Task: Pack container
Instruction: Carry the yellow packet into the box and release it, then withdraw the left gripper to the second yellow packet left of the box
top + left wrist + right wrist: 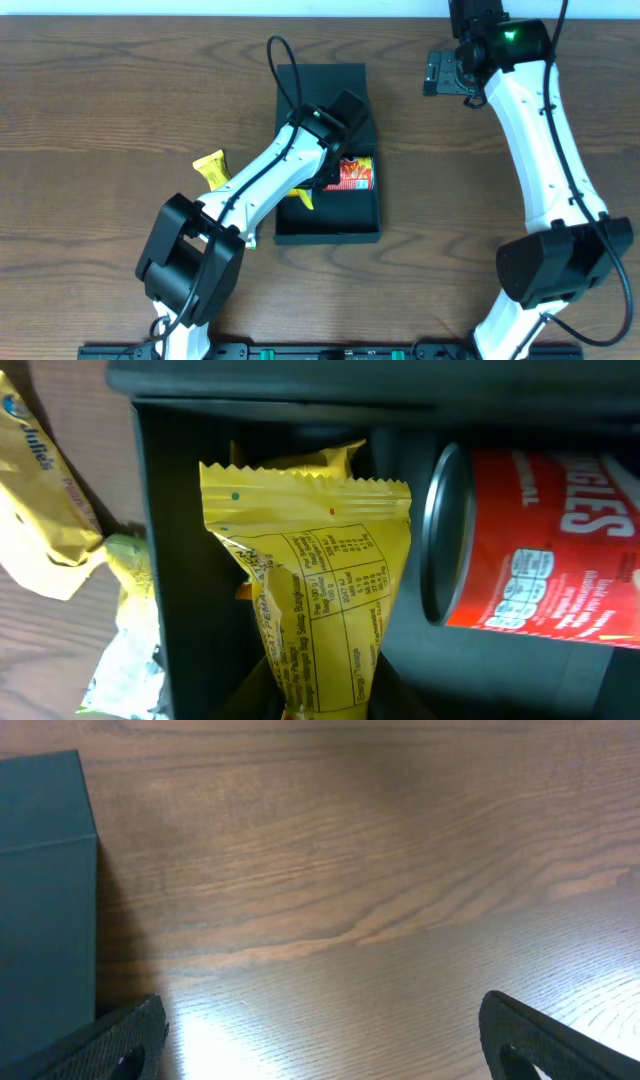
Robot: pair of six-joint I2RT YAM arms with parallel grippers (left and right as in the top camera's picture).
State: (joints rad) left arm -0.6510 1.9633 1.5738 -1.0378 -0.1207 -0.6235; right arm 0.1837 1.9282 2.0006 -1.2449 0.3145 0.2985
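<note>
The dark teal container (372,228) lies open at the table's middle, its flap lid (322,85) folded back. A red chip can (356,174) lies inside it at the right. My left gripper (312,190) is over the container's left half, shut on a yellow snack packet (315,590) that hangs into the container next to the can (540,550). My right gripper (444,75) is open and empty over bare wood at the far right; its fingers (320,1040) frame the table, and a corner of the container (45,890) shows at the left.
Another yellow packet (211,167) lies on the table left of the container, and it also shows in the left wrist view (45,490) beside a pale green-white wrapper (125,650). The table is brown wood.
</note>
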